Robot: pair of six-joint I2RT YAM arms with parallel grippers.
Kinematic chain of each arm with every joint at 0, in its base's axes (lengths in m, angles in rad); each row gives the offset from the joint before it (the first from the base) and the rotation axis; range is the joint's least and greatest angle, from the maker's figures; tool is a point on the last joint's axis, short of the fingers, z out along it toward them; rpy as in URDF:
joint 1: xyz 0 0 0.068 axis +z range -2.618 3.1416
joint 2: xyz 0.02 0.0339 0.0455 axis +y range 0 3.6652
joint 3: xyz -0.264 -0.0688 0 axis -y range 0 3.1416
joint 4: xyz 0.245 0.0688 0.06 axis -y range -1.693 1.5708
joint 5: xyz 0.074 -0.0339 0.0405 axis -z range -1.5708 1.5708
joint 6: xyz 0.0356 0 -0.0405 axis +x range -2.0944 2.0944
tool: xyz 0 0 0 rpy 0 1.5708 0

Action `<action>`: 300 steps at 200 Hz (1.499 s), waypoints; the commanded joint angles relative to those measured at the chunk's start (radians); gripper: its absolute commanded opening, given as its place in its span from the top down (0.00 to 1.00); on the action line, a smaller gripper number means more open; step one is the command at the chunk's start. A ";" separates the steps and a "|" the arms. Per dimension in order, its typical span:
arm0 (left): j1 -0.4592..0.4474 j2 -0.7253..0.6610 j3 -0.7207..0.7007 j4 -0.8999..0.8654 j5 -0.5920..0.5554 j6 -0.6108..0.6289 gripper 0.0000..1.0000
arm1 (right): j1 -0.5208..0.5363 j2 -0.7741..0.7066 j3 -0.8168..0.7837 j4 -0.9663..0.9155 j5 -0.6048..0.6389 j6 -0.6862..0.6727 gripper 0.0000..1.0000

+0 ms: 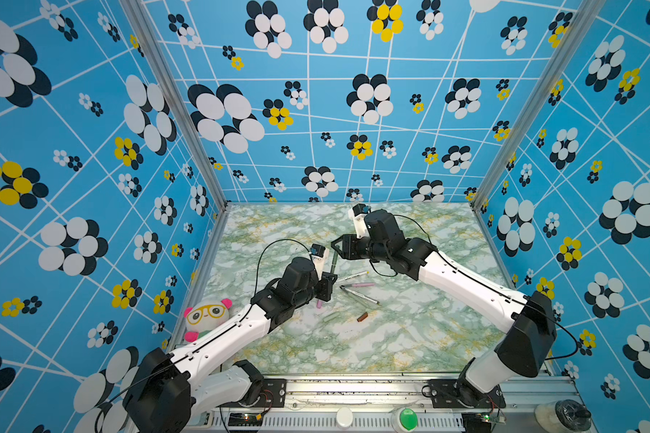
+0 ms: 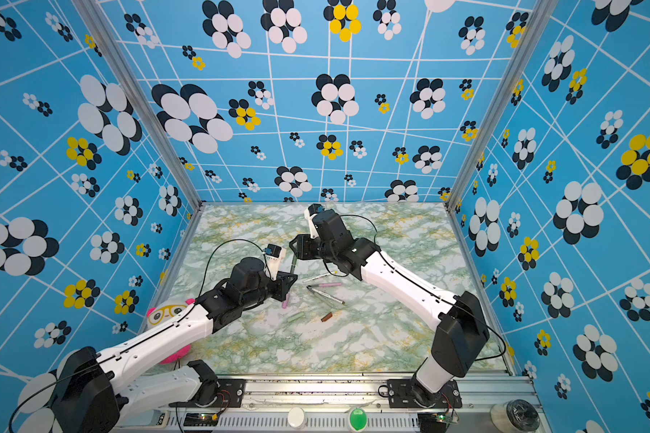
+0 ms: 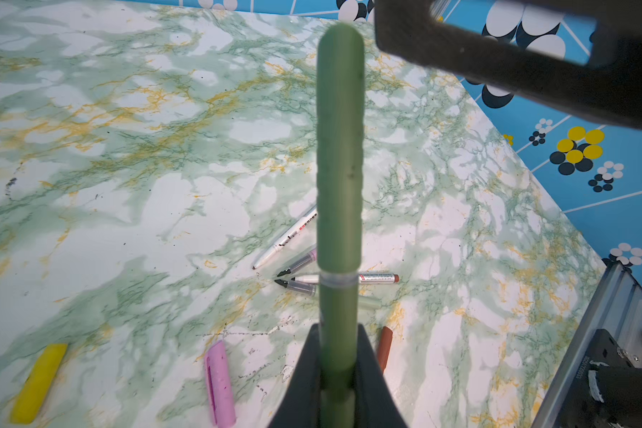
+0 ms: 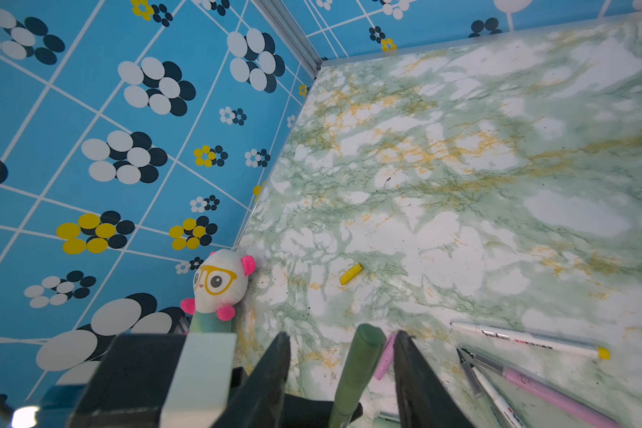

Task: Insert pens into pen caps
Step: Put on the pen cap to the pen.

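Step in hand: capping the dark green pen point(image 3: 338, 315); the left jaws are clamped on its barrel, holding it above the desk point(image 1: 391, 337) and pointing toward 12 o'clock in both top views, with the dark green cap point(image 3: 340, 148) apparently seated; the right jaws stand apart on either side of that cap, gripping nothing. Next move, by judgement: close the right jaws on the cap and press it home, set the capped pen down, then pair another pen with its matching cap. Count: one pen held; four loose pens at 3 o'clock of the left jaws (yellow-ended white pen point(image 1: 353, 275); pink pen point(image 1: 359, 285); brown-ended white pen point(image 3: 378, 278); pale grey-green pen point(image 3: 369, 302)); four loose caps (yellow cap point(image 3: 38, 381); pink cap point(image 1: 319, 303); pale grey-green cap point(image 1: 331, 318); brown cap point(image 1: 362, 316)).
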 commanded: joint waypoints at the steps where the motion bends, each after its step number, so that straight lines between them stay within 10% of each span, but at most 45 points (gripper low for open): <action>1: 0.007 -0.008 0.017 0.003 -0.016 0.020 1.00 | 0.012 0.034 0.041 -0.057 0.029 -0.006 0.56; 182: 0.003 -0.016 0.007 0.043 -0.033 0.004 1.00 | 0.035 0.132 0.143 -0.145 0.073 -0.023 0.89; 300: 0.029 -0.106 -0.044 0.354 -0.113 0.075 1.00 | 0.034 0.126 0.084 -0.119 0.028 0.012 0.93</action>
